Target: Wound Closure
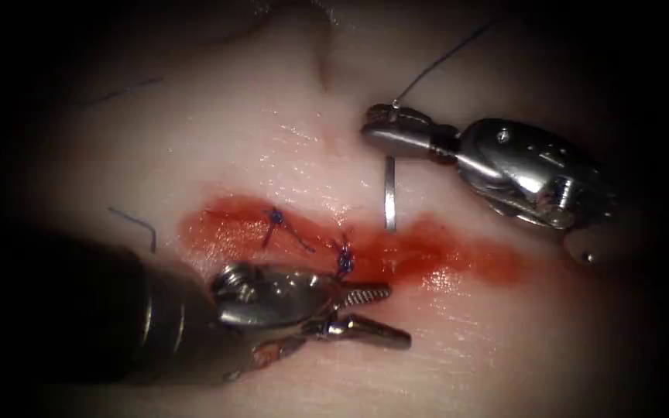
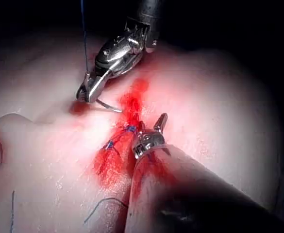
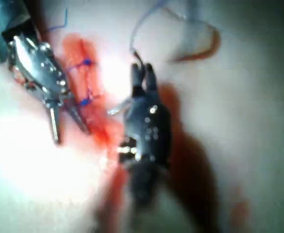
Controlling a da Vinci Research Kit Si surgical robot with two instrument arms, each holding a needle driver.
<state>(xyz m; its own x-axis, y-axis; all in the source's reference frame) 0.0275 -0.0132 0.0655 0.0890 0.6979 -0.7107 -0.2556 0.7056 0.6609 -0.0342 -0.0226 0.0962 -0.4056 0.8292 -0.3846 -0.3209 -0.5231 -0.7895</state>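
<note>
The cut (image 1: 458,259) runs across the tissue (image 1: 288,139) and is wet with red fluid. My right tool (image 1: 381,128) is shut on the curved needle (image 1: 389,193) close to its thread end. The needle hangs down to the cut's far edge, right of the two stitches; I cannot tell whether its tip has entered the tissue. Thread (image 1: 443,62) trails up and to the right from those jaws. My left tool (image 1: 396,316) stands open on the near side of the cut and holds nothing. In the left wrist view the needle (image 2: 108,106) curves from the right tool (image 2: 86,92) towards the cut.
Two blue stitches (image 1: 275,220) (image 1: 344,257) close the cut's left part. A cut end of thread (image 1: 137,223) lies at the left beside the left tool's shaft. Another strand (image 1: 121,91) lies at the far left. A fold of tissue (image 1: 320,58) rises at the back.
</note>
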